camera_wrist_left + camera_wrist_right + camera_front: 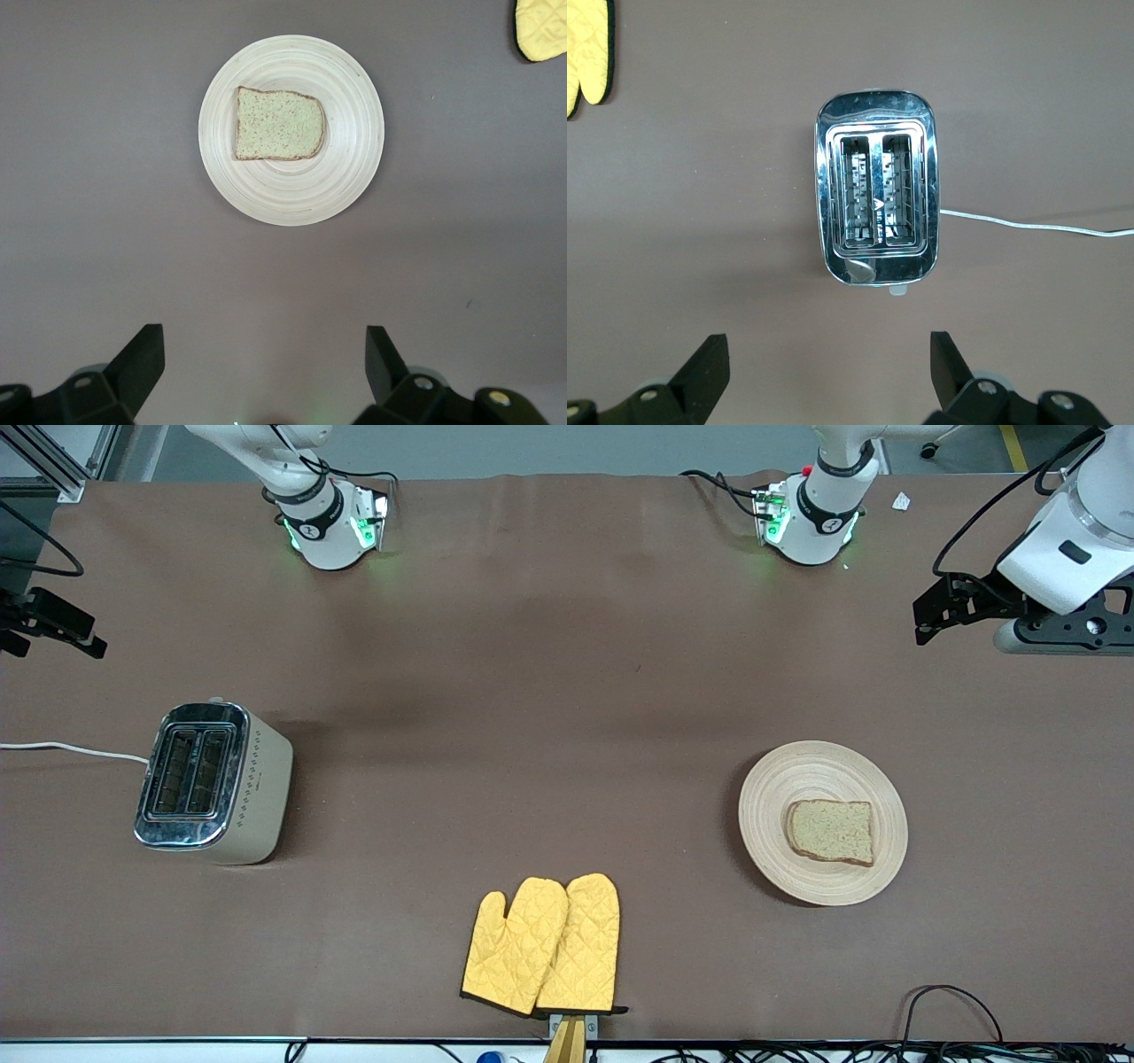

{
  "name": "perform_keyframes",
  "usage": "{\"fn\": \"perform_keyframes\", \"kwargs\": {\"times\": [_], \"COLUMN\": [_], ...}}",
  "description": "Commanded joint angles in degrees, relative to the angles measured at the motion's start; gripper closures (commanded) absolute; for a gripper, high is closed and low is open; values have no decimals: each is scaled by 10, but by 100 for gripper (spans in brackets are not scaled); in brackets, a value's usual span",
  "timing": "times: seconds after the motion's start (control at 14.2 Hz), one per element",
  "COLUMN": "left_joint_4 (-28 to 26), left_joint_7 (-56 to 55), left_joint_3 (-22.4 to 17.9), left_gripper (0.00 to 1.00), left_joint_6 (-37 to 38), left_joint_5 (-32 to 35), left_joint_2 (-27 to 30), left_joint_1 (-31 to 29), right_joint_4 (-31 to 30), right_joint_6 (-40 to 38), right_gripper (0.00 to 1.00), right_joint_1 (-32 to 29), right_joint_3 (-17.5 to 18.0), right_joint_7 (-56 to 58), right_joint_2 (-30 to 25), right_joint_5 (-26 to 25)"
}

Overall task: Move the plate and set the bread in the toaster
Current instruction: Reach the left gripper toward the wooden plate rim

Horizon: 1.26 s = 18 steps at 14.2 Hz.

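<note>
The pale wooden plate lies toward the left arm's end of the table, with the brown bread slice flat on it. The toaster stands upright toward the right arm's end, both slots empty. My left gripper is open and empty, high over bare table beside the plate; its wrist view shows the plate, the bread and the gripper. My right gripper is open and empty, high over bare table beside the toaster; its wrist view shows the toaster and the gripper.
A pair of yellow oven mitts lies at the table edge nearest the front camera, between toaster and plate. The toaster's white cord runs off the right arm's end of the table. Brown cloth covers the table.
</note>
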<state>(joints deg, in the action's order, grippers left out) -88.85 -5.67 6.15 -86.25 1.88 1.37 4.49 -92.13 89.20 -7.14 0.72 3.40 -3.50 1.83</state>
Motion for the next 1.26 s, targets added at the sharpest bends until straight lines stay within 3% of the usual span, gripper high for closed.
{"fn": "perform_keyframes", "kwargs": {"times": [0.0,0.21,0.35,0.49,0.7,0.91,0.98,1.19], "left_joint_4": [7,8,42,57,58,56,57,60], "left_joint_7": [-5,0,8,8,43,111,124,210], "left_joint_3": [0,-3,-10,-31,-32,-29,-30,-30], "left_gripper": [0,0,0,0,0,0,0,0], "left_joint_6": [9,8,4,0,-80,-140,-143,-160], "left_joint_5": [-6,-7,-16,-88,-193,-239,-285,-323], "left_joint_2": [-1,-12,-50,-101,-160,-224,-247,-308], "left_joint_1": [-3,-6,-8,-39,-114,-166,-183,-213], "right_joint_4": [-8,-8,-8,-8,-8,-8,-8,-8], "right_joint_6": [0,0,0,-1,0,0,0,0], "right_gripper": [0,0,0,0,0,0,0,0], "right_joint_1": [-5,-5,-5,-5,-5,-5,-5,-5], "right_joint_3": [3,2,2,2,2,2,2,2], "right_joint_7": [-1,-1,-1,-1,-1,0,0,0], "right_joint_2": [-9,-9,-9,-9,-9,-9,-9,-9], "right_joint_5": [5,5,5,5,5,5,5,5]}}
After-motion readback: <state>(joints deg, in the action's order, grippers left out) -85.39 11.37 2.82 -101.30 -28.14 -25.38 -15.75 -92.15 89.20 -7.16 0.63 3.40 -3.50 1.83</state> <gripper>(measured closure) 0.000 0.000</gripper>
